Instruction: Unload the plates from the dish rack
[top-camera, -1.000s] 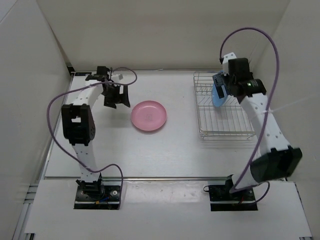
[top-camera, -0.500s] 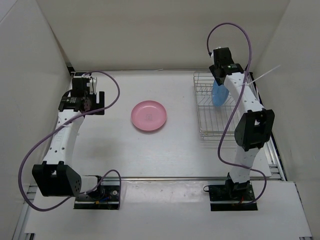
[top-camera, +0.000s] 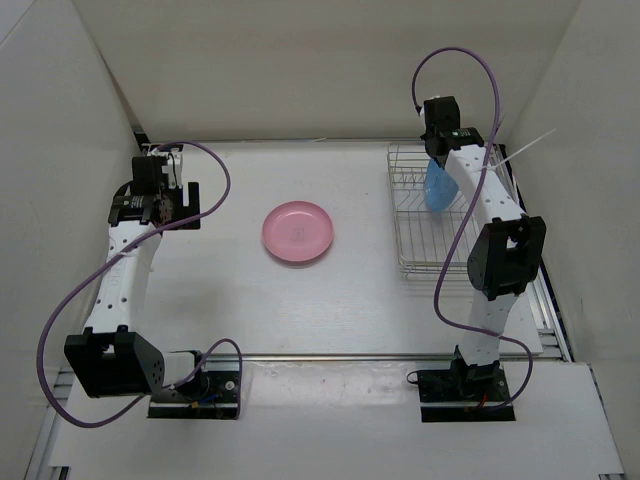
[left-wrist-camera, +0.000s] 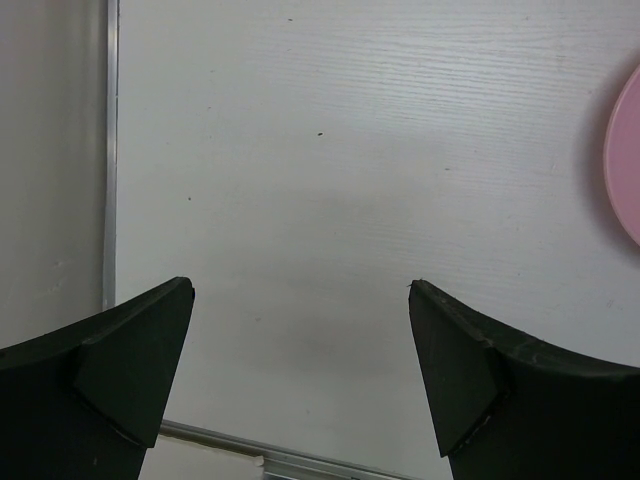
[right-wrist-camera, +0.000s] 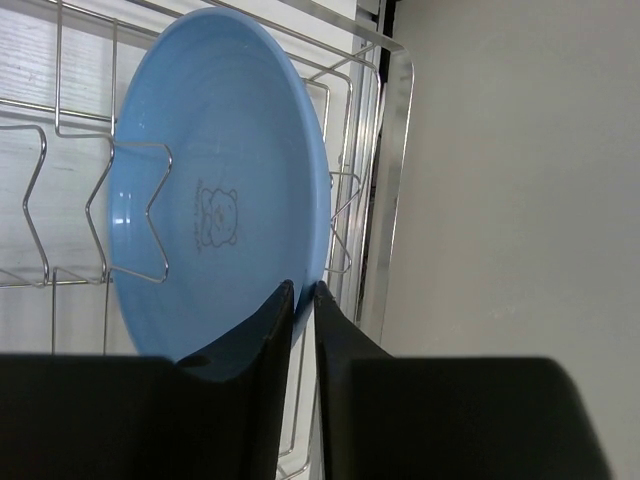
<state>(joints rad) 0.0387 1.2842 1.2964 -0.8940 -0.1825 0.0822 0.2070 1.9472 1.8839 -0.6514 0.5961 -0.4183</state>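
Two arms rise from the near edge of the table (top-camera: 350, 300), a matte white surface with a faint grain.

- The pink plate (top-camera: 297, 231) is round, shallow, smooth plastic. It lies flat mid-table, well apart from the dish rack (top-camera: 450, 268).
- The left gripper (left-wrist-camera: 300, 290) has black wedge-shaped fingers spread wide with nothing between them. It hangs over bare table left of the pink plate.
- The dish rack is rectangular, made of thin shiny wire with zigzag upright dividers, and sits far right.
- The light blue plate (right-wrist-camera: 215, 190) is glossy with a faint bear outline at its centre. It stands on edge in a slot in the rack's far half.
- The right gripper (right-wrist-camera: 303, 292) pinches the light blue plate's rim, one finger on each face.
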